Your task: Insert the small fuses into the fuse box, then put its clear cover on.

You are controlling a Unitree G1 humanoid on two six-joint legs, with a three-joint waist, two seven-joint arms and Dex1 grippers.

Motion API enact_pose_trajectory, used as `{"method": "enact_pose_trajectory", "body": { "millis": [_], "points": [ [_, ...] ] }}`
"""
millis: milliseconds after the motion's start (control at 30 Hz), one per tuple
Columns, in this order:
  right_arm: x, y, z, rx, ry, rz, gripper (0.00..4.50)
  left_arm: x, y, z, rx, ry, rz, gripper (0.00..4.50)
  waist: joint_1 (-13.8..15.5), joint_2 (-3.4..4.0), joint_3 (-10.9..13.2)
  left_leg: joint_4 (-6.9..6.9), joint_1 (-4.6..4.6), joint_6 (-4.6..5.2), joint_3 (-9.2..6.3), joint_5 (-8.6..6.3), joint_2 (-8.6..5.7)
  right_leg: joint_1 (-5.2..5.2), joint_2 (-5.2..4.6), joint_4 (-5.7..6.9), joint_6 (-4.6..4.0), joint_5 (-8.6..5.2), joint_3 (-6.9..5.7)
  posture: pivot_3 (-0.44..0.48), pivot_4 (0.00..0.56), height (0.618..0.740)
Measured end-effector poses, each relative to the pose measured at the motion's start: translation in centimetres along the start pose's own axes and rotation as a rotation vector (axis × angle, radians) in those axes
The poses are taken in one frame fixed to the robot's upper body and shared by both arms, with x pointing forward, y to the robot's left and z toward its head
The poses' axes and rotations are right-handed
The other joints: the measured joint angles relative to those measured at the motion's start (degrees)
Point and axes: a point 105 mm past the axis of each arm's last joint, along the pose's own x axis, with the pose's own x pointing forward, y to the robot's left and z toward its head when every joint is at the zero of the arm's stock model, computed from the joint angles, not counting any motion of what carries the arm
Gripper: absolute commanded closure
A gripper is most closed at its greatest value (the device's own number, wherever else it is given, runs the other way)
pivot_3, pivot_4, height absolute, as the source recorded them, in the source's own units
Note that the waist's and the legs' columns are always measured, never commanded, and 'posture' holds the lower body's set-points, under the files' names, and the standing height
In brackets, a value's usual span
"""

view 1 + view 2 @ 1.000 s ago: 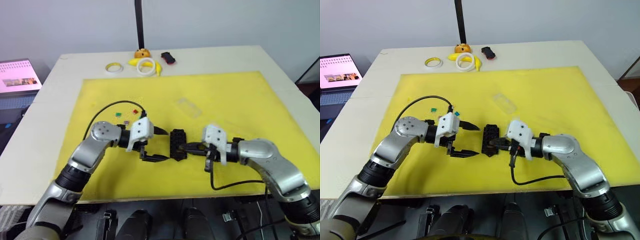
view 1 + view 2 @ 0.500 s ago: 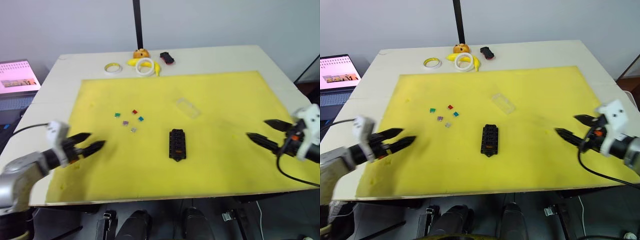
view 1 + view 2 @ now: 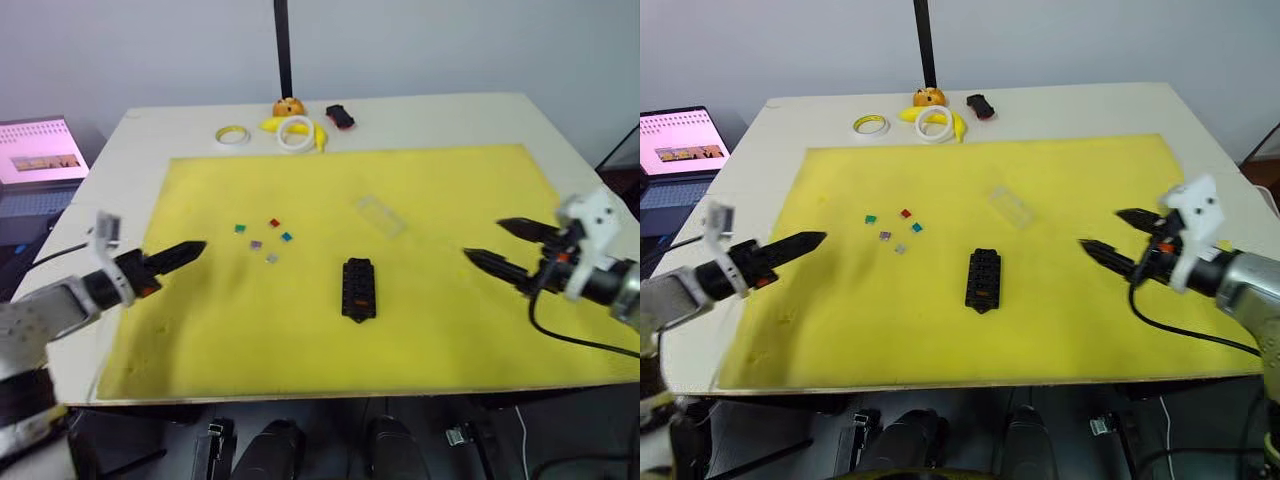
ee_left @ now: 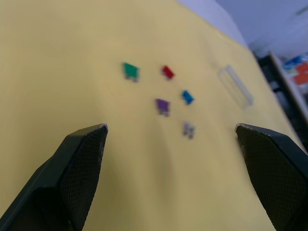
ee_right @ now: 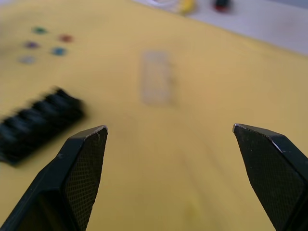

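A second ago both grippers flanked the fuse box [image 3: 358,289], the right one touching it. Since then the left gripper [image 3: 190,251] has withdrawn to the yellow mat's [image 3: 450,190] left edge and the right gripper [image 3: 503,247] toward its right edge, both spread wide.

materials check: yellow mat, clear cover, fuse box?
Yellow mat: looks like matte foam or rubber sheet, no glare. Clear cover: transparent plastic, the mat shows through it. Fuse box: black plastic, apparently moulded, with rows of slots.

Small fuses [image 4: 163,96] beyond spread claw [image 4: 171,132]
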Motion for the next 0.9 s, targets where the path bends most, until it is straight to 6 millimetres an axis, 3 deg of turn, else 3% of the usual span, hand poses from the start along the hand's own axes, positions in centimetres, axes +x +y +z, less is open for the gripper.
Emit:
{"method": "enact_pose_trajectory", "body": {
  "millis": [167,467,900],
  "points": [
    [4.5,4.3,2.8,-0.012,-0.100,0.214,0.08,4.1,-0.7,0.5,-0.221,0.058,-0.062,0.00,-0.68,-0.03,0.00,-0.02,-0.03,-0.04,-0.01,-0.01,0.03,-0.10,0.04,0.02,0.00,0.00,0.00,0.000,0.150,0.740],
    [8.8,9.1,3.3,-0.045,-0.106,0.372,0.08,5.4,1.7,0.5,-0.424,0.037,-0.004,0.00,-1.78,-0.04,0.00,-0.01,-0.08,-0.08,-0.02,-0.04,0.03,-0.22,0.06,0.09,0.00,0.00,0.00,0.000,0.150,0.740],
    [9.9,10.0,3.1,-0.084,-0.106,0.369,0.08,5.0,2.5,0.8,-0.519,-0.030,-0.062,0.00,-1.79,-0.05,-0.01,0.00,-0.08,-0.08,-0.01,-0.03,0.02,-0.25,0.06,0.13,0.00,0.00,0.03,0.000,0.150,0.740]
  ]
}}
